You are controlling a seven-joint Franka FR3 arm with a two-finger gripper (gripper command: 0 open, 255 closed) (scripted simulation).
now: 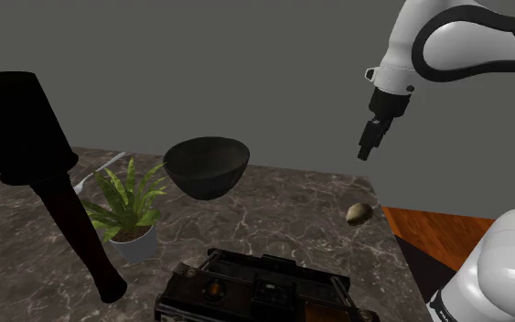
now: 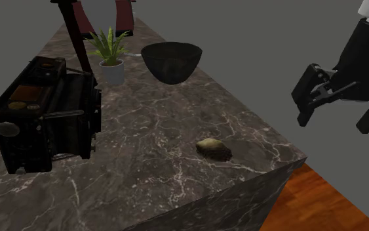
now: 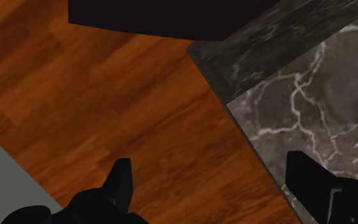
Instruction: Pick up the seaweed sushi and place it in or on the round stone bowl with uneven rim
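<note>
Gripper is hanging wide open, gripping nothing, at the right of the second exterior view, just off the table corner, floor showing under it. Sushi is sitting right of centre in the shoulder view, near the table edge (bowl is well apart, up at centre). Judging this as the approach: I'd be centring over the sushi, squaring the jaws across its short side, descending straight so it isn't getting nudged off.
</note>
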